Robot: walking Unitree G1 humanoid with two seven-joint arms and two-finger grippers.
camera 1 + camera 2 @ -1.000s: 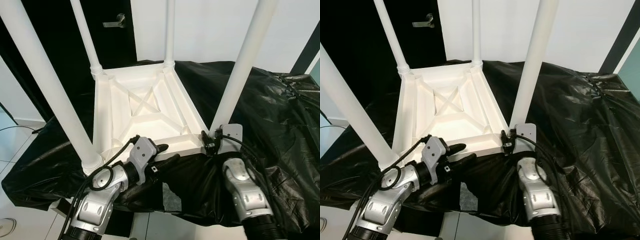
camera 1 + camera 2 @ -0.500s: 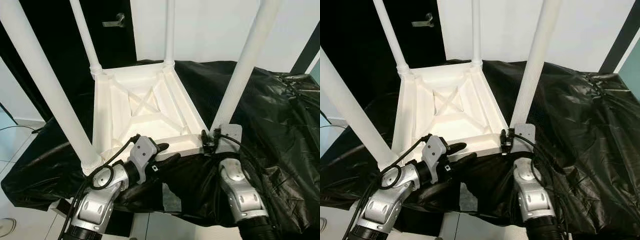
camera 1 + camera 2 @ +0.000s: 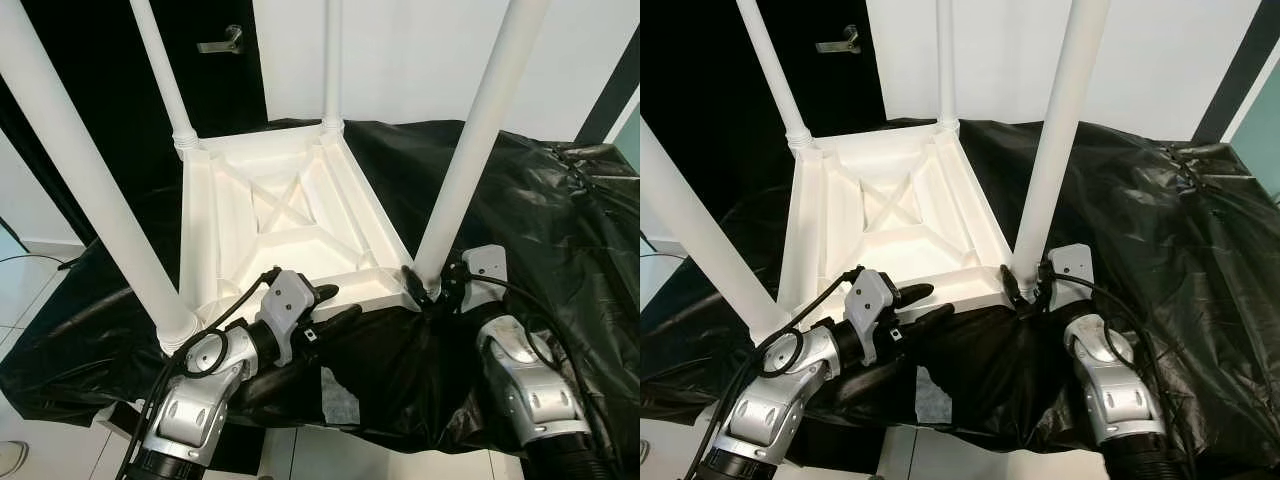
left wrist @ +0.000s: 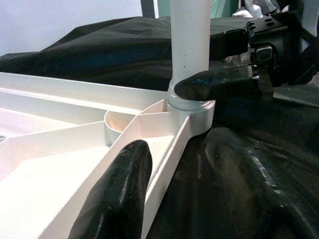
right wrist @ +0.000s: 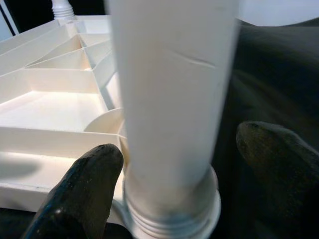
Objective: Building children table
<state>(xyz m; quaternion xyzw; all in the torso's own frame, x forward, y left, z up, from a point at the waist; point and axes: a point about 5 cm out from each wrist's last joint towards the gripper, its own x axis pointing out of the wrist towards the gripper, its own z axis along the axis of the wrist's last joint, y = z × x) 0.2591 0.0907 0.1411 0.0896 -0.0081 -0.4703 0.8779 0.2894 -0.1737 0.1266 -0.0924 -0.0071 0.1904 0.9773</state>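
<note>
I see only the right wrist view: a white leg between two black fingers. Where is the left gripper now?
Observer: The left gripper straddles the near rim of the upturned table top, with one finger inside the frame and one outside.
Operator: How many legs are standing?
Observer: Four, one at each corner. The right gripper is at the base of the near right leg.
Operator: What is under the table?
Observer: A crumpled black sheet covers the whole surface.
</note>
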